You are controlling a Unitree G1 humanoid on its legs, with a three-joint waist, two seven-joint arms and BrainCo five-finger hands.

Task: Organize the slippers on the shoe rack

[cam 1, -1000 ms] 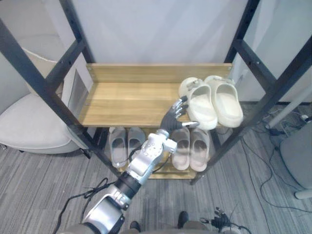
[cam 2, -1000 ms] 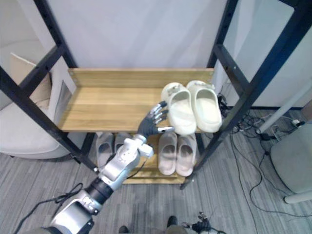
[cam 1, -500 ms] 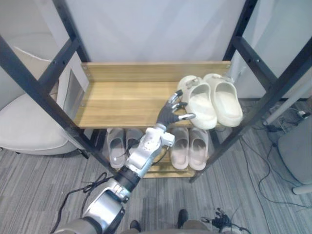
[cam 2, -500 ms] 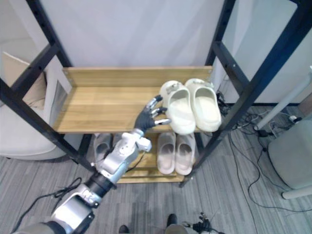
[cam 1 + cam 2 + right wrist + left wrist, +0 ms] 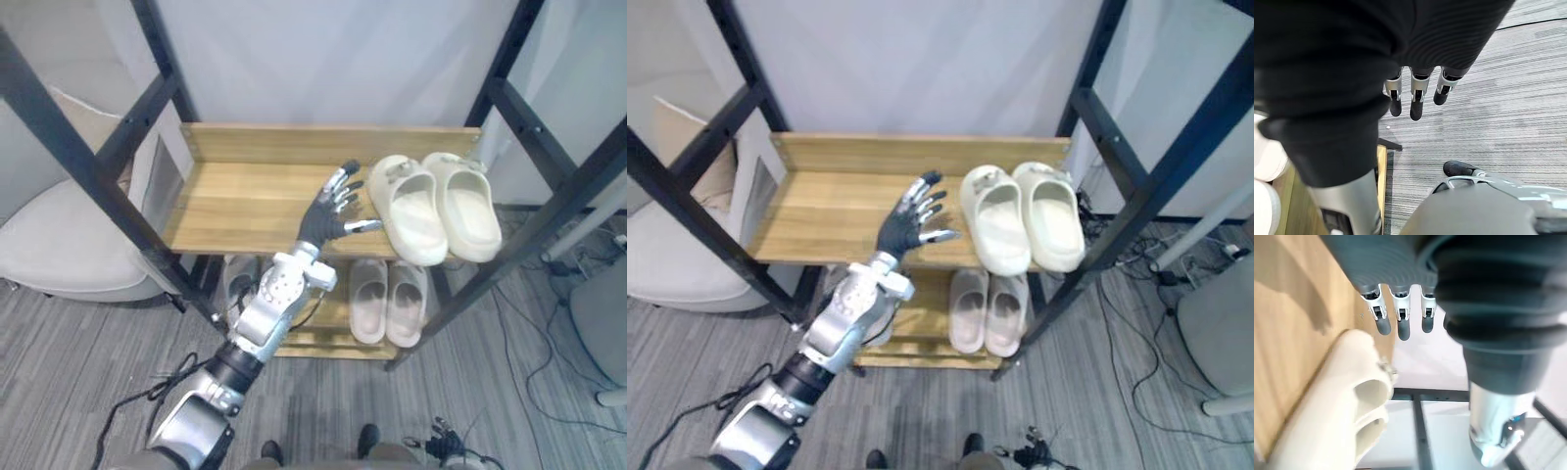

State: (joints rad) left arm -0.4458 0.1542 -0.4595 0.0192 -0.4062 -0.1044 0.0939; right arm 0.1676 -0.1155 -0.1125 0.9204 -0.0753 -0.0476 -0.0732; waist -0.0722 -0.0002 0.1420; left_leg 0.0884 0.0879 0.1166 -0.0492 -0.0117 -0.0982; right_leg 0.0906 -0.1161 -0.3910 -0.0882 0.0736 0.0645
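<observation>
A pair of cream clogs [image 5: 436,206] stands side by side at the right end of the rack's upper wooden shelf [image 5: 245,196]. My left hand [image 5: 328,217] hovers over that shelf just left of the clogs, open with fingers spread, its thumb tip close to the nearer clog [image 5: 1337,401]. On the lower shelf a beige pair of slippers [image 5: 388,299] lies at the right. A grey pair [image 5: 238,279] lies at the left, partly hidden by my left arm. My right hand [image 5: 1416,98] hangs with straight fingers over the grey floor, holding nothing.
Black metal posts [image 5: 549,211] frame the rack on both sides. A white cushioned seat [image 5: 59,235] stands to the left. Cables [image 5: 549,333] trail on the floor at the right, beside a grey chair [image 5: 602,313].
My left hand has drawn back leftward from the nearer clog's side. The camera has shifted a little. The clogs stay in place.
</observation>
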